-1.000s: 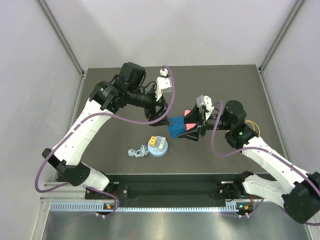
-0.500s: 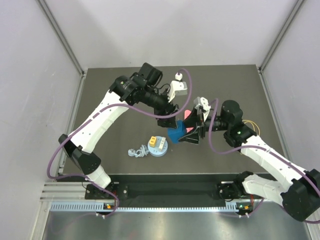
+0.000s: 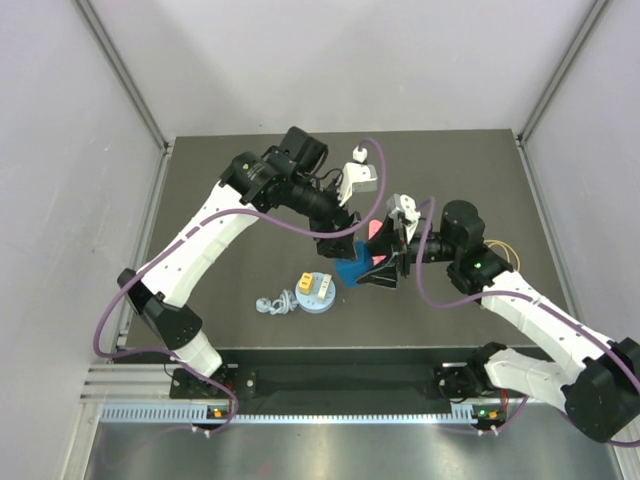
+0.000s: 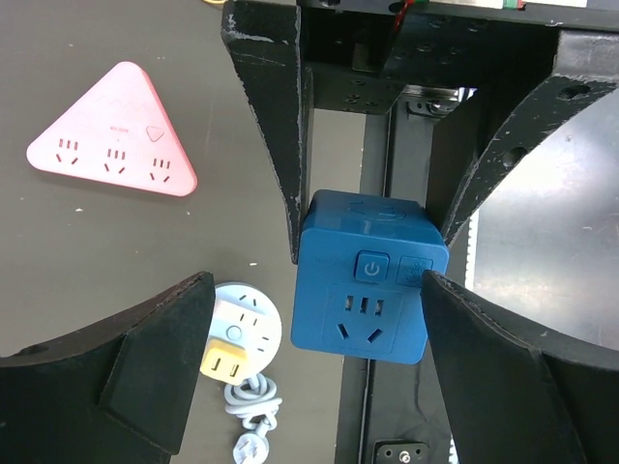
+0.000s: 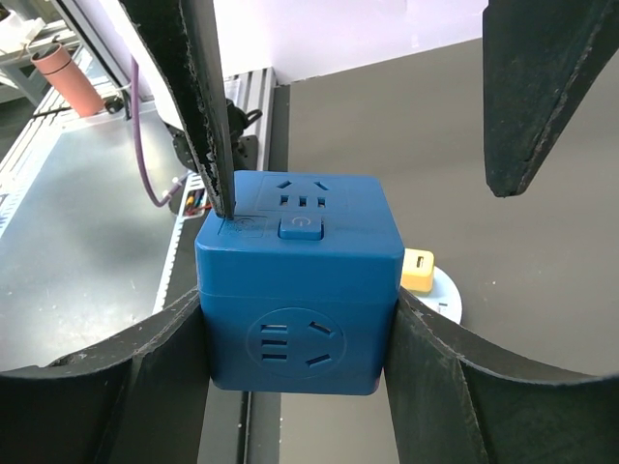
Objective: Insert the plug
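In the overhead view, a blue cube socket [image 3: 350, 268] is seen at the middle of the dark table [image 3: 470, 180]. It is clamped by the right gripper [image 3: 375, 270], and the left gripper [image 3: 337, 247] sits just above it in the frame. The grip is made plain only in the right wrist view, where both side faces of the cube are pressed by that gripper's own fingers [image 5: 145, 367]. There the cube's top face, with its button, is shown. The left gripper's fingers are seen spread wide at the top of the frame, one tip at the cube's upper left edge; contact cannot be told.

The left wrist view confirms that the left gripper is released, nothing being held between its fingers. A pink triangular socket strip [image 4: 111, 145], half hidden from overhead, is shown whole at the upper left, flat on the table. A yellow plug [image 4: 224, 361] is seen resting on a round socket [image 4: 253, 314] at the lower left, beside the cube. A grey cord [image 4: 253, 425] lies just below it.
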